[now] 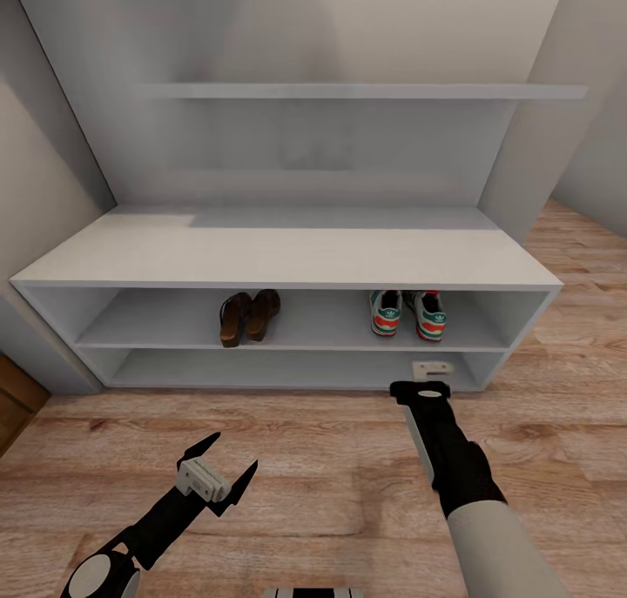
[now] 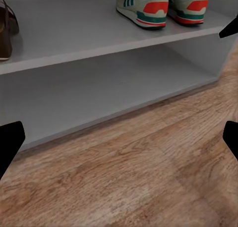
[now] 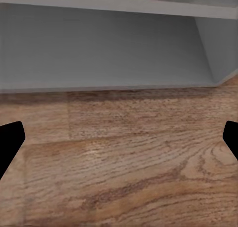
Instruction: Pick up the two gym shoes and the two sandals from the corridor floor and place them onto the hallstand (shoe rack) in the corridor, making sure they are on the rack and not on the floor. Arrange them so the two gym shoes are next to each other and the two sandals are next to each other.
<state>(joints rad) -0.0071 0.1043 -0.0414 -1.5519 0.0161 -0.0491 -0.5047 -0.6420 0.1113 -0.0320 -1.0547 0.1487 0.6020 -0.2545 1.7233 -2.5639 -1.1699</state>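
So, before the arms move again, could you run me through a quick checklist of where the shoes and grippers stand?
1. Both gym shoes on the hallstand's upper open shelf, not on the floor: ok.
2. Gym shoes side by side: ok, heels facing out.
3. Both sandals on the same shelf, next to each other: ok.
4. No shoe left on the corridor floor: ok for the visible part.
5. Left gripper empty and open: ok.
6. Right gripper empty: ok, its wrist view shows spread fingertips over bare floor before the bottom shelf.
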